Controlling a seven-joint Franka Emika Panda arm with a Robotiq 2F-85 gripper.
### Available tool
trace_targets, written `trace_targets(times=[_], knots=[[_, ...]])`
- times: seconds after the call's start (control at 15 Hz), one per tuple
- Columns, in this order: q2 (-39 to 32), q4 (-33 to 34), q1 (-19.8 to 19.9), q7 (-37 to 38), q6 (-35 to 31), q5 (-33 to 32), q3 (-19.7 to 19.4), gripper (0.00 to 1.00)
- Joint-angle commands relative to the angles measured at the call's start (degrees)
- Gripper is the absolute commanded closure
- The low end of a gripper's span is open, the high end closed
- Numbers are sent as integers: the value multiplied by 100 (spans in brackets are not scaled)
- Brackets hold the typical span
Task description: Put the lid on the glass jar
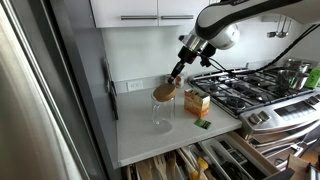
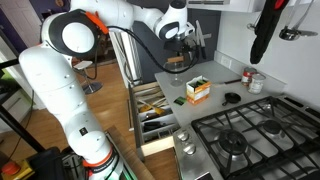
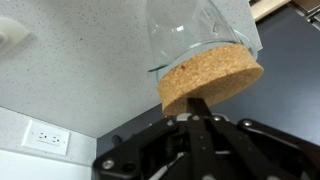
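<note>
Grey countertop fills the corner beside the stove. In an exterior view we see the gripper [image 1: 176, 74] pressed on the lid [image 1: 165, 90], tilted just over the glass jar [image 1: 162, 116]. In an exterior view the yellow-orange box [image 2: 198, 90] stands apart, leaving room. In the wrist view the shut fingers [image 3: 197, 108] press the cork edge against the jar's rim. We judge the lid needs levelling before it will seat.

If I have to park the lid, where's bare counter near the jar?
The lid is against the end effector. Bare countertop lies between the glass jar and the fridge, back to the wall outlet. Toward the stove it is crowded: the yellow-orange box stands close beside the jar.
</note>
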State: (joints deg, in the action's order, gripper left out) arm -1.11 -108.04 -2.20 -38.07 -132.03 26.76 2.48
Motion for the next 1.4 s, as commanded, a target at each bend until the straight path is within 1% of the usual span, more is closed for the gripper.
trace_targets(times=[0.0,0.4,0.87,1.33], knots=[[30,-124,24,155,-150,57,1,100],[48,-188,18,302,-410,222,18,100],[108,-274,84,605,-237,-63,-42,100],[152,-497,123,1083,-369,54,-68,100]])
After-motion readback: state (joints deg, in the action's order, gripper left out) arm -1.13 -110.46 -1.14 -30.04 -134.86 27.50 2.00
